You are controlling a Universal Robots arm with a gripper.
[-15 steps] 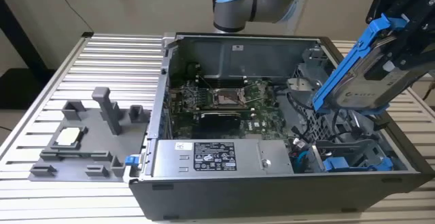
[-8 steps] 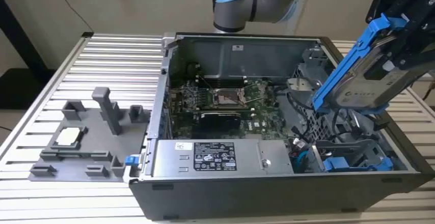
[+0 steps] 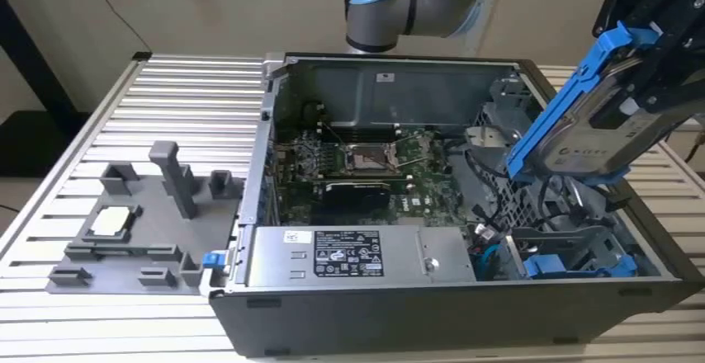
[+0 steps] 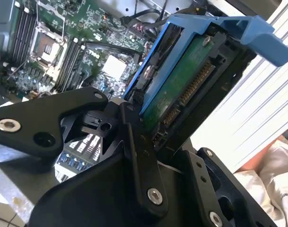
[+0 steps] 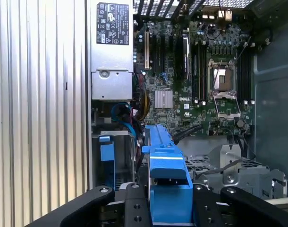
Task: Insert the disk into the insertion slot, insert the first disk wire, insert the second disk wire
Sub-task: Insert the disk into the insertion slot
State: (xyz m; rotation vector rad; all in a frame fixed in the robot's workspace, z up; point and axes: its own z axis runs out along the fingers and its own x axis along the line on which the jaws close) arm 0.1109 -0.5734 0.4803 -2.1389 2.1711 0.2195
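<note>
The jaws grip the disk (image 3: 584,124), holding it tilted in the air above the slot (image 3: 562,243) inside the open case (image 3: 385,74).

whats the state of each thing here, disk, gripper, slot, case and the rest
disk, held tilted above the open case, outside the slot
gripper, shut on the disk's blue frame
insertion slot, held disk not in it yet
computer case, lying on its side, side panel off
processor socket, bare, no cooler on it
power supply, seated in the case
</note>
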